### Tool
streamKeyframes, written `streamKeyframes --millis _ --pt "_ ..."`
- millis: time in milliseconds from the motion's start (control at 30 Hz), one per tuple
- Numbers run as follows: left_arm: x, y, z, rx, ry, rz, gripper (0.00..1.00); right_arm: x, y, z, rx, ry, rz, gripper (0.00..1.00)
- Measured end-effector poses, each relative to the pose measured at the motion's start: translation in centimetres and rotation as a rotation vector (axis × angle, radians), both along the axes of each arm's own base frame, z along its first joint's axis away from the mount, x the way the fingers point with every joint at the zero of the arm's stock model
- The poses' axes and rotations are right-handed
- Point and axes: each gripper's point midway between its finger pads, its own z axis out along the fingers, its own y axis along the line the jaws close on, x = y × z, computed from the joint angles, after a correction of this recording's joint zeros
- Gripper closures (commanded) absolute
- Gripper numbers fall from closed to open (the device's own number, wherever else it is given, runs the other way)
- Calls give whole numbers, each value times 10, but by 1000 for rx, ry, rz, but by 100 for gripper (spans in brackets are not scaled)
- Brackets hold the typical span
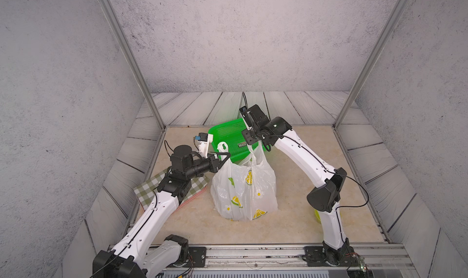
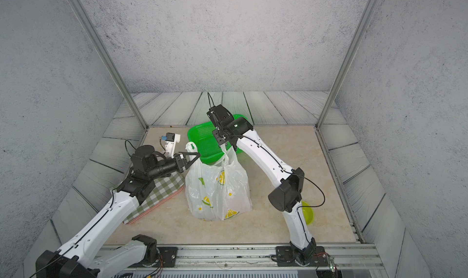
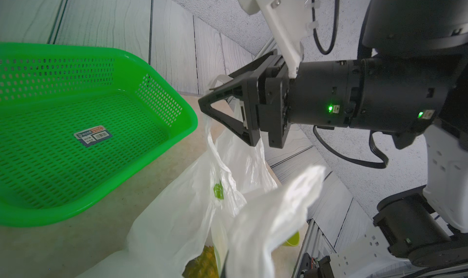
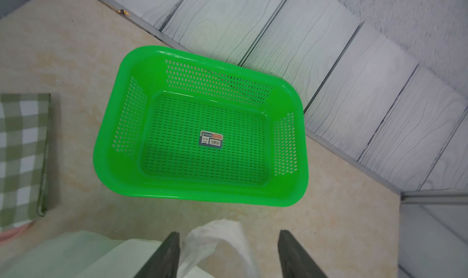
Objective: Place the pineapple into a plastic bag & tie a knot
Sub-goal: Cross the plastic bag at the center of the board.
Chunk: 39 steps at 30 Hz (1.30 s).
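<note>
The plastic bag (image 1: 243, 188) (image 2: 217, 188) stands upright mid-table, white with lemon prints. Through its mouth the pineapple (image 3: 202, 261) shows as a rough yellow-brown patch. My left gripper (image 1: 228, 154) (image 2: 198, 154) lies level and is shut on the bag's left handle, whose loop (image 1: 222, 146) pokes up behind the fingers. In the left wrist view blurred plastic hides those jaws. My right gripper (image 1: 254, 143) (image 4: 229, 233) points down, open, its fingers astride the right handle (image 4: 215, 233), which sits nearer one finger. No knot is in view; the handles are apart.
A green mesh basket (image 1: 215, 131) (image 4: 202, 198) with only a label in it sits just behind the bag, under the right wrist. A green-checked cloth on a pink tray (image 1: 147, 190) lies under the left arm. A yellow-green bowl (image 2: 307, 213) sits behind the right arm's elbow.
</note>
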Motion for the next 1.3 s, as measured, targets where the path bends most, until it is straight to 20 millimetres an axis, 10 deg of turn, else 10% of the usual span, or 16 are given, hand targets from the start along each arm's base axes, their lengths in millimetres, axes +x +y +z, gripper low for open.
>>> streamKeyframes --millis 300,700,967,1300 --pt "0 0 0 0 -1 0 100 -10 3 -14 14 49 36 92" --pt "-1 0 1 34 27 -7 100 -92 3 68 329 54 286 99" --pt "9 -13 7 48 57 -82 100 -136 34 61 471 216 518 88" --pt "1 -21 10 31 65 -154 100 -145 42 55 514 270 557 47"
